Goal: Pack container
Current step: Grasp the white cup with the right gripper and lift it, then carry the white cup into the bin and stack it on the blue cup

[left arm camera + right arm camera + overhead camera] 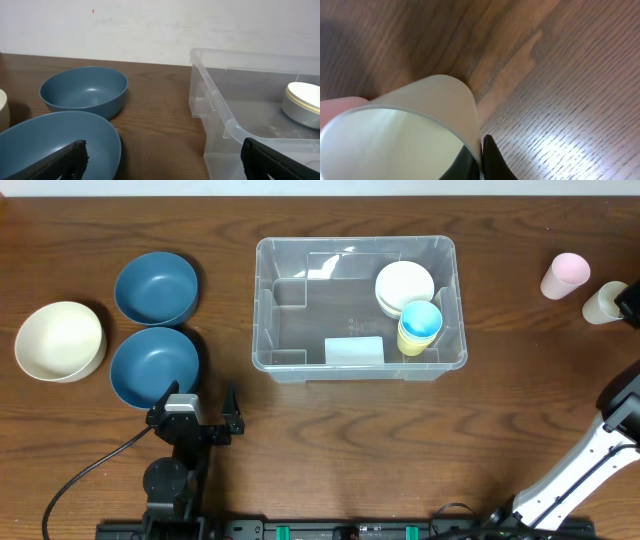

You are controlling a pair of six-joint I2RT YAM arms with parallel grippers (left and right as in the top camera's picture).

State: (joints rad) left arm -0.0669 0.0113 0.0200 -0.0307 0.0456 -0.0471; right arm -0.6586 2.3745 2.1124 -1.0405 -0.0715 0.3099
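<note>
The clear container (355, 243) stands mid-table, holding a stack of white dishes (404, 286), a blue cup nested in a yellow one (420, 325) and a pale label (354, 350). At the far right, my right gripper (628, 301) is shut on the wall of a cream cup (602, 303). In the right wrist view one finger is inside the cream cup (420, 120) and one outside, and the gripper (481, 162) pinches its rim. My left gripper (200, 416) stands open near the table's front, by the nearer blue bowl (154, 367); in its own view the left gripper (162, 160) holds nothing.
A second blue bowl (155, 287) and a cream bowl (60, 340) lie left of the container. A pink cup (565, 275) stands next to the cream cup. The container's near corner (235, 131) is close to my left gripper's right finger.
</note>
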